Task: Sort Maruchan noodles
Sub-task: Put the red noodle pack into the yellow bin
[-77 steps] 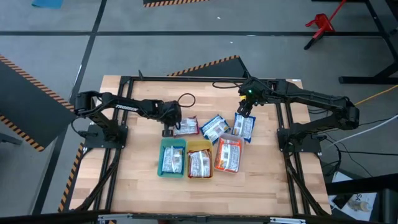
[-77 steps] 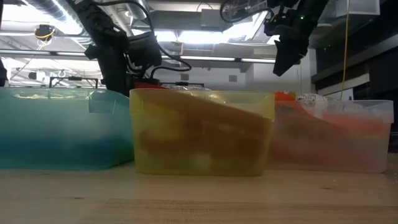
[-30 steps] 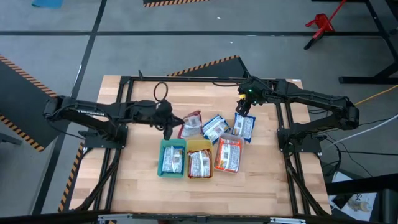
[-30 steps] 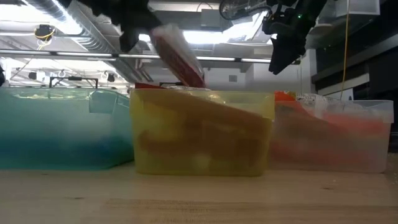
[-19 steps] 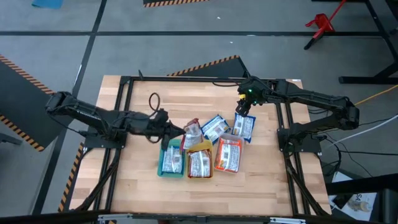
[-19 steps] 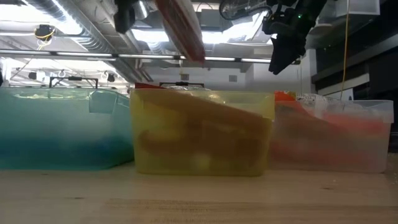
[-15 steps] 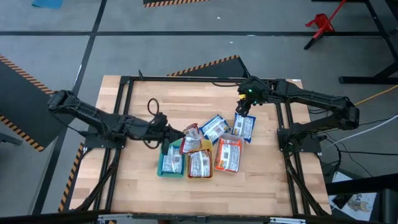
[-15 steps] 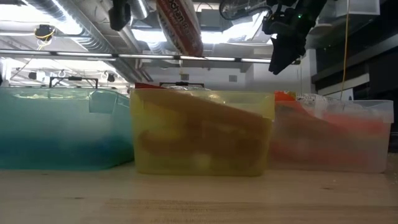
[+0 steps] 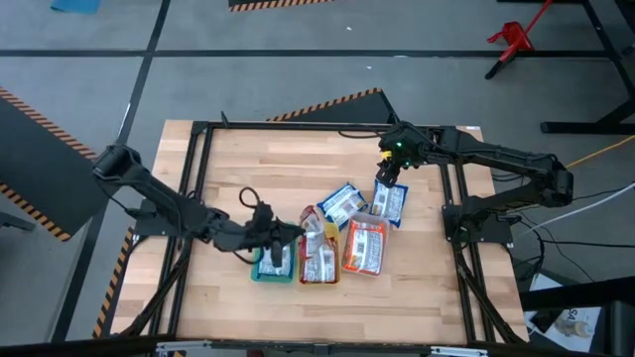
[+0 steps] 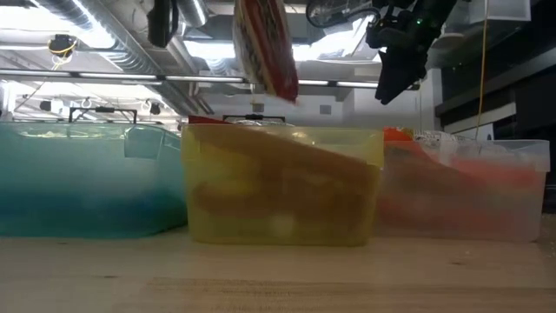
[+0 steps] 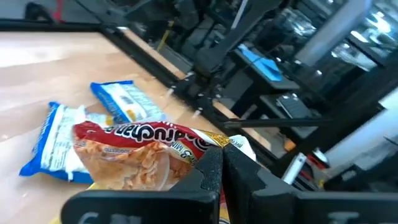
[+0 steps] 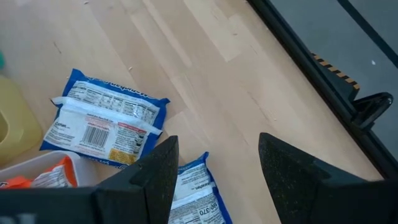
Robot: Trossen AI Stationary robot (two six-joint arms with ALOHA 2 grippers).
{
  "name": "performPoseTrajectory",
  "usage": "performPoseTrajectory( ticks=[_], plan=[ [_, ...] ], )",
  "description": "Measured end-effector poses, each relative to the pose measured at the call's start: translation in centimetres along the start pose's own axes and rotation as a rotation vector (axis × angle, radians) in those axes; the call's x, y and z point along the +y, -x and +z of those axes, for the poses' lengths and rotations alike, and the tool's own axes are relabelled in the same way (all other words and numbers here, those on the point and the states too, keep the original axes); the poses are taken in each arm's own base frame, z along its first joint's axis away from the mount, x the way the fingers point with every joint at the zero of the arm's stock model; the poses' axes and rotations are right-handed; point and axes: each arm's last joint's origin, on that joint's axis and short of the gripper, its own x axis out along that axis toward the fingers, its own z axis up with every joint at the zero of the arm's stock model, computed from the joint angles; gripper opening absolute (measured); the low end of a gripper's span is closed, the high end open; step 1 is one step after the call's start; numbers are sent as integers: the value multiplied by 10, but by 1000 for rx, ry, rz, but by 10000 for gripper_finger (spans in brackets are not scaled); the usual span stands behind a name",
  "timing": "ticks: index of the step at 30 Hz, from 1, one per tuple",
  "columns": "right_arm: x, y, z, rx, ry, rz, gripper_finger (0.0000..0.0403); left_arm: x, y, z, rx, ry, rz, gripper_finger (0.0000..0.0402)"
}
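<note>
My left gripper (image 9: 294, 229) is shut on a dark red noodle packet (image 9: 314, 220), held in the air over the far end of the yellow tray (image 9: 319, 262); the low view shows the packet (image 10: 265, 48) above the tray (image 10: 280, 187). Packets lie in the green tray (image 9: 272, 261), the yellow tray and the clear tray (image 9: 364, 246). Two blue-and-white packets (image 9: 342, 203) (image 9: 389, 201) lie flat on the table behind the trays. My right gripper (image 9: 387, 177) hangs open above the right blue packet (image 12: 194, 199), touching nothing. My left gripper pinches the red packet between its two fingers (image 11: 210, 169) at one short end (image 11: 208, 144). The fingers come nearly level from the table's left. The packet is lifted clear and sticks out past the fingertips, tilted on edge above the yellow tray.
The three trays stand side by side at the table's middle, green on the left, clear on the right. A black frame (image 9: 203, 149) runs along the table's sides. Bare wood lies toward the near edge and behind the blue packets.
My left gripper has moved toward the near edge and a little right, carrying the red packet from behind the trays over the yellow tray. The packet has turned from slanting to hanging more upright. My right arm has kept still.
</note>
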Motion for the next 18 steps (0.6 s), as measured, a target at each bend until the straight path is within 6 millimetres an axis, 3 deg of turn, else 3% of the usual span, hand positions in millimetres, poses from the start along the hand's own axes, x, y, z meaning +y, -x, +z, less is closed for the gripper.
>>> performPoseTrajectory(
  ticks=[5, 18],
  plan=[
    [0, 0, 0, 0, 0, 0, 209, 0, -11, -21, -29, 21, 42, 0],
    [0, 0, 0, -1, 0, 0, 209, 2, -28, -53, -44, 73, 36, 0]
  ],
)
